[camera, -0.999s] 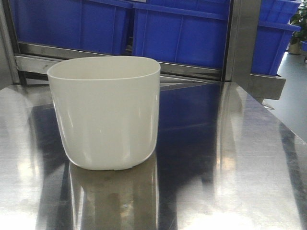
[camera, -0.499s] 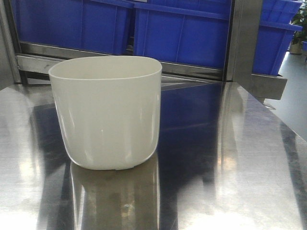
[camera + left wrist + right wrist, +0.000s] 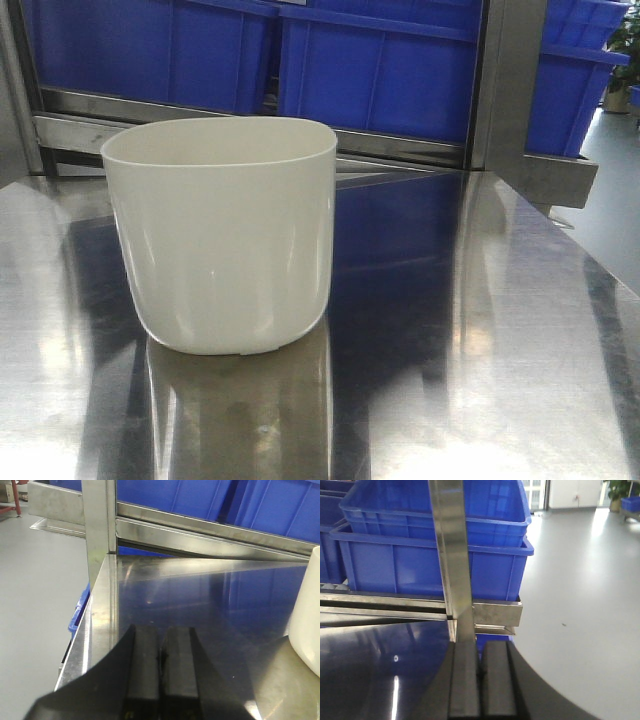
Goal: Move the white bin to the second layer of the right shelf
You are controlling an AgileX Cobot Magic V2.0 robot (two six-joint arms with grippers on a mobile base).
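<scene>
Cream-white glossy plastic bin (image 3: 225, 235) stands upright on the polished stainless-steel desk (image 3: 480, 330), mouth up, left of centre in the front view. Its rounded-square rim is level and its walls taper to a narrower base. We see its reflection in the desk just below it. Nothing touches it.

Behind the bin runs the flat grey steel front bar (image 3: 400, 145) of a rack, with rectangular blue plastic crates (image 3: 380, 70) sitting above the bar. A grey steel upright post (image 3: 505, 80) rises right of the bin. We cannot tell which rack level is which from these views.

Left gripper (image 3: 161, 635): black jaws pressed together, holding nothing, low over the desk near its left edge. In that wrist view the bin's wall shows at the far right (image 3: 306, 615), well apart from the jaws.

Right gripper (image 3: 481, 647): black jaws also pressed together, holding nothing, lined up just before the rack post (image 3: 452, 555). Stacked blue crates (image 3: 420, 565) sit behind the post, and pale grey floor (image 3: 580, 605) lies to the right.
</scene>
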